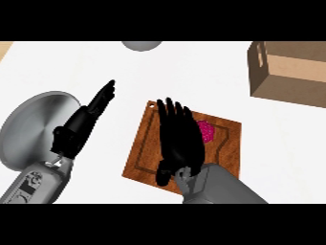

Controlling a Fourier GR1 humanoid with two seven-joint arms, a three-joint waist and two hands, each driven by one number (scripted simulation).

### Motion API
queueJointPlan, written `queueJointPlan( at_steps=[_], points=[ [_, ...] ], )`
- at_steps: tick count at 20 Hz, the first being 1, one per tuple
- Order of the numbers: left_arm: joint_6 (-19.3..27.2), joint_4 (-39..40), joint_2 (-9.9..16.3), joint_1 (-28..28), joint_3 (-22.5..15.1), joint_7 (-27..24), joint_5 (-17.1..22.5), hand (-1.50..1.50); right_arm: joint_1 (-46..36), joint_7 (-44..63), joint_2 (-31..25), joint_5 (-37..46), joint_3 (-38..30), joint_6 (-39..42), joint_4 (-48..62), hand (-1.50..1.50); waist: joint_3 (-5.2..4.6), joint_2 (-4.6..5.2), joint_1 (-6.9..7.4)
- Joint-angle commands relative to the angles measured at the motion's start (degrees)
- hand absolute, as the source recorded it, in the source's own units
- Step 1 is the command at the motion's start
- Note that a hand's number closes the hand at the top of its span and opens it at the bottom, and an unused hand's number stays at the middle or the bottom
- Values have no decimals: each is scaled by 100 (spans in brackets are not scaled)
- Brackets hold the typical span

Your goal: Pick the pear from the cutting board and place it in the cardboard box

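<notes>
A brown wooden cutting board lies tilted at the counter's middle. On it sits the pear, which looks magenta, partly hidden behind my right hand. My right hand hovers flat over the board with its fingers straight and pointing away from me, open, just left of the pear; I cannot tell whether it touches the fruit. The cardboard box stands at the upper right, its top open. My left hand rests open at the left, fingers straight, holding nothing.
A round silver plate lies at the left, partly under my left forearm. A grey rounded object shows at the counter's far edge. White counter stretches between the board and the box.
</notes>
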Motion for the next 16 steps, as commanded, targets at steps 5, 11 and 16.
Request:
queueJointPlan(
  at_steps=[5,11,16],
  points=[
    [-281,-339,-193,278,167,242,-312,0,-100,390,80,163,63,-173,187,-150,2,-5,9],
    [-315,137,-557,179,347,-73,-625,0,-106,142,80,208,38,-240,685,-150,1,2,-9],
    [-549,-267,-458,452,556,86,-637,0,-299,-49,81,-24,-131,-165,998,-150,2,-2,16]
  ],
)
